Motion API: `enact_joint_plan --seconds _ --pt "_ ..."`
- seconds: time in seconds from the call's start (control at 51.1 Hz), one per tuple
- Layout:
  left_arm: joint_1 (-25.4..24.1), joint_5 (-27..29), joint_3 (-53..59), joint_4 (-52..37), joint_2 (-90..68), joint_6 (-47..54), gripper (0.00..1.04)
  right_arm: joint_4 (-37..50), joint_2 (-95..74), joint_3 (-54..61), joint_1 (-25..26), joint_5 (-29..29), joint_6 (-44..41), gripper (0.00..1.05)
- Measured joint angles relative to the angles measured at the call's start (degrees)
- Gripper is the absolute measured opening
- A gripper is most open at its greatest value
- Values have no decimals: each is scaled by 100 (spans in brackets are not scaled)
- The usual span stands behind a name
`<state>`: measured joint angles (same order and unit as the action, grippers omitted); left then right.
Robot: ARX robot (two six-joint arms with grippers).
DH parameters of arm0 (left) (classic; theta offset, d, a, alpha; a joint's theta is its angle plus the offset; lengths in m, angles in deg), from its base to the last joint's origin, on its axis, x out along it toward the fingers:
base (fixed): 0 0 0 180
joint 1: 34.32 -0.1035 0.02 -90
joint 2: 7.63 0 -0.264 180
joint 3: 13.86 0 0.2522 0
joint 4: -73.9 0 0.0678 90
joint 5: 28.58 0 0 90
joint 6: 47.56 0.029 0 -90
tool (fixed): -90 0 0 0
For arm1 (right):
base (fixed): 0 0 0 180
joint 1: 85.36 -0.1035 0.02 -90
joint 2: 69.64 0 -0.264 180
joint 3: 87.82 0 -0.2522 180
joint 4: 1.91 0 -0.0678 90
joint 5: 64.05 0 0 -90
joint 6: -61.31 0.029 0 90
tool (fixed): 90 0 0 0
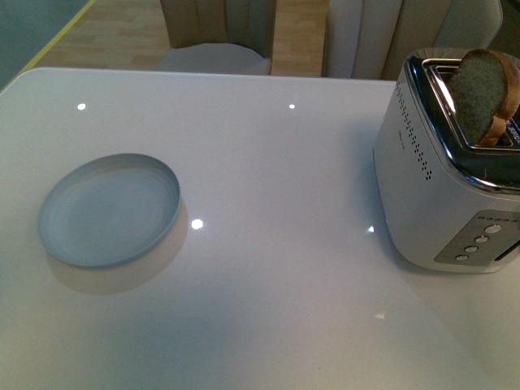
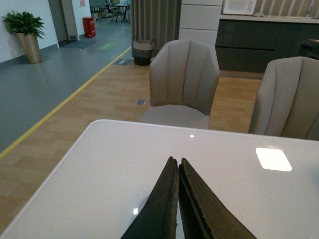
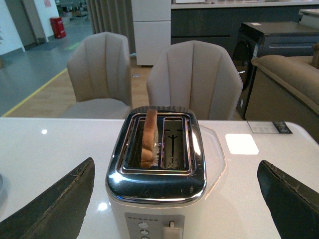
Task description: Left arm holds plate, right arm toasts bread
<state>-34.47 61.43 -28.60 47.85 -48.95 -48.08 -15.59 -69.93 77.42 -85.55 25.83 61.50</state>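
Toaster (image 1: 451, 175) cropped at the right edge of the front view; neither arm visible there. Glossy white table (image 1: 268, 179), dotted with lamp reflections. Bread (image 1: 485, 93) upright in one toaster slot, rounded brown-crusted top poking out, lower part hidden inside. Smooth chrome top, matte white body. Plate (image 1: 110, 210) round, shallow, pale blue-grey, bare, well apart from the toaster on the left. Left pincer (image 2: 178, 167) black, wedge-shaped, tips pressed together, empty. Right pincer (image 3: 174, 172) spread wide either side of the toaster, scuffed.

My glossy white table (image 1: 268, 179) carries the empty plate (image 1: 110, 210) leftward and the toaster (image 1: 451, 187) rightward, well apart.
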Motion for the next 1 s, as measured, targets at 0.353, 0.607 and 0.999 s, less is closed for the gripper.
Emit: enact_joint_plan --seconds 0.353,0.607,0.999 --pt "0 0 24 1340 1464 2 3 0 0 0 0 0 0 96" --pt "0 0 24 1930 2081 2 3 0 0 0 0 0 0 96" --pt "0 0 24 2758 2911 2 3 0 0 0 0 0 0 96"
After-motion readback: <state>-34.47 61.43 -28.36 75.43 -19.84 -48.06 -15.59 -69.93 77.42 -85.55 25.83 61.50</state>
